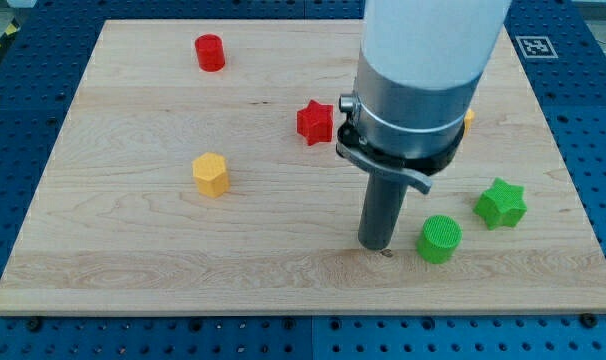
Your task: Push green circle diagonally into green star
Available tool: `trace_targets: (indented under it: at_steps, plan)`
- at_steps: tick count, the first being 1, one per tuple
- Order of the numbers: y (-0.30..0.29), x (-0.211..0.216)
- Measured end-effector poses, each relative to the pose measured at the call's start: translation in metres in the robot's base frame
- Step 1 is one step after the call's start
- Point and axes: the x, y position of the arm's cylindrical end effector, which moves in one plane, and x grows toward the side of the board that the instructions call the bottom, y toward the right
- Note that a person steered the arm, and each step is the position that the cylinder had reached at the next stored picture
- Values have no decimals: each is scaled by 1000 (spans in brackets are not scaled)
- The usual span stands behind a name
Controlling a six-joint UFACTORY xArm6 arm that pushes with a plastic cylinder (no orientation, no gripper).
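Note:
The green circle (439,239) sits on the wooden board (163,260) at the view's lower right. The green star (501,204) lies just up and to the right of it, a small gap apart. My tip (385,251) rests on the board just left of the green circle, a short gap away, slightly below its middle. The rod and the wide white and grey arm body rise from there toward the view's top.
A red star (315,122) lies near the board's middle, left of the arm. A yellow hexagon (210,174) is at the left middle. A red circle (210,52) is at the upper left. A yellow block (469,118) peeks out behind the arm at the right.

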Motion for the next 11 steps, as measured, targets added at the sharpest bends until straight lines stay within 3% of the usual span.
trace_targets:
  at_steps: [1,4,6,8,11]
  plan:
    - [0,22]
    - [65,27]
    - [34,18]
    - [62,7]
    - [49,-13]
